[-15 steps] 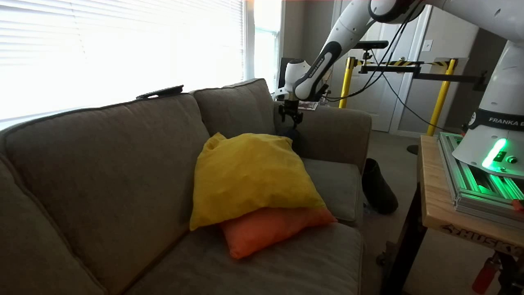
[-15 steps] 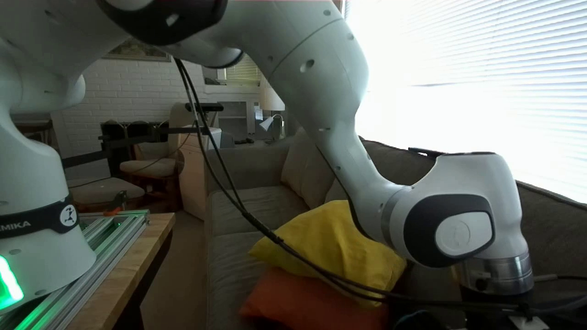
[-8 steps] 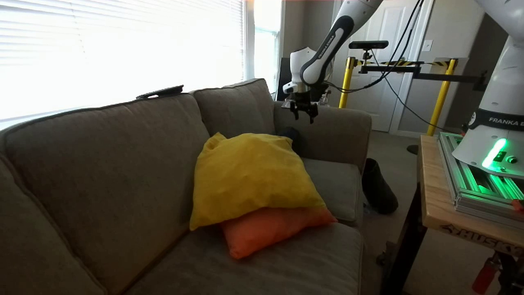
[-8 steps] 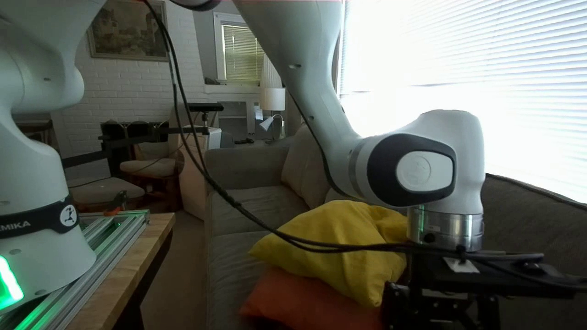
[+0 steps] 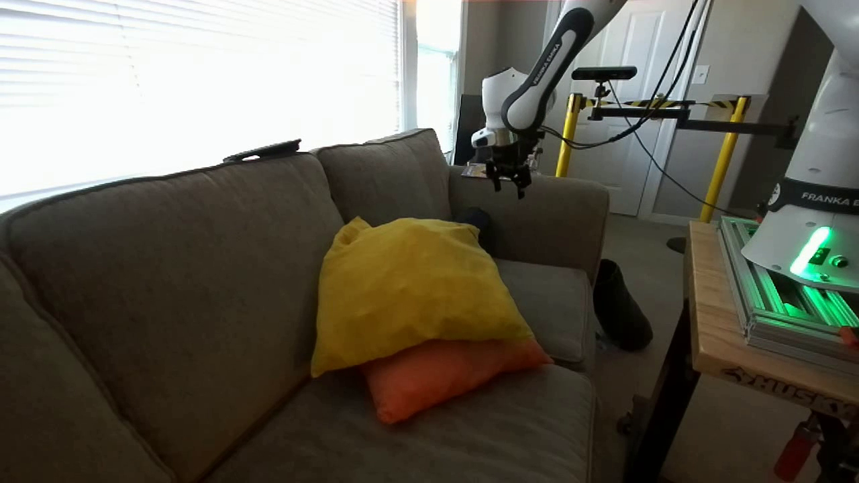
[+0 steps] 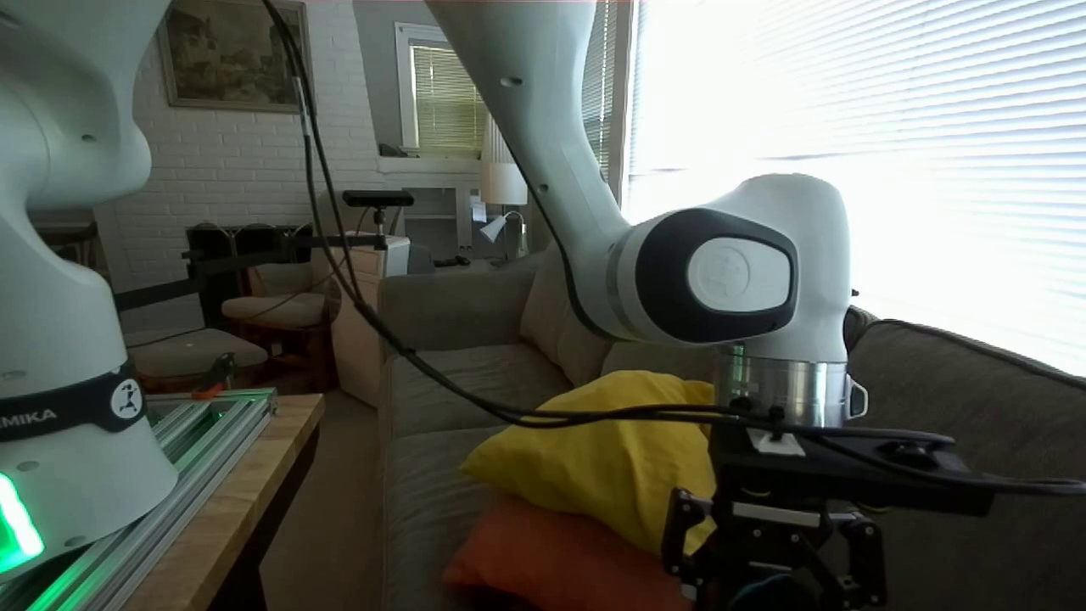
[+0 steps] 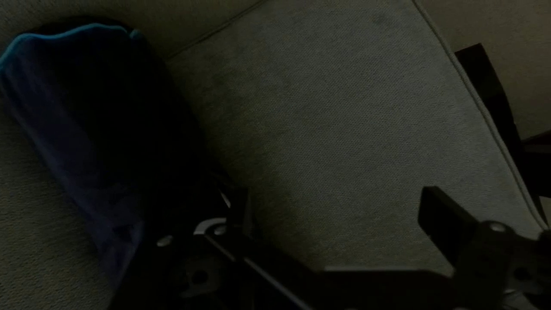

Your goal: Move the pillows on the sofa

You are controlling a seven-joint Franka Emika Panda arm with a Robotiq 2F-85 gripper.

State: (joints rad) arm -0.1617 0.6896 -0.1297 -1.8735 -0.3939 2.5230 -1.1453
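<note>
Gripper (image 7: 338, 211): jaws wide, nothing between, over the sofa (image 7: 344, 120). Dark blue cloth item (image 7: 99, 137) just beside, partly hidden by the gripper; contact, can't tell. Main risk: closing here likely pinches that cloth or just air, not a pillow. Yellow pillow (image 5: 416, 288) lies on orange pillow (image 5: 449, 376), both on the sofa, apart from the gripper; grabbing 1 may drag both, being stacked. Drooping cables (image 6: 517, 414) could snag too.
</note>
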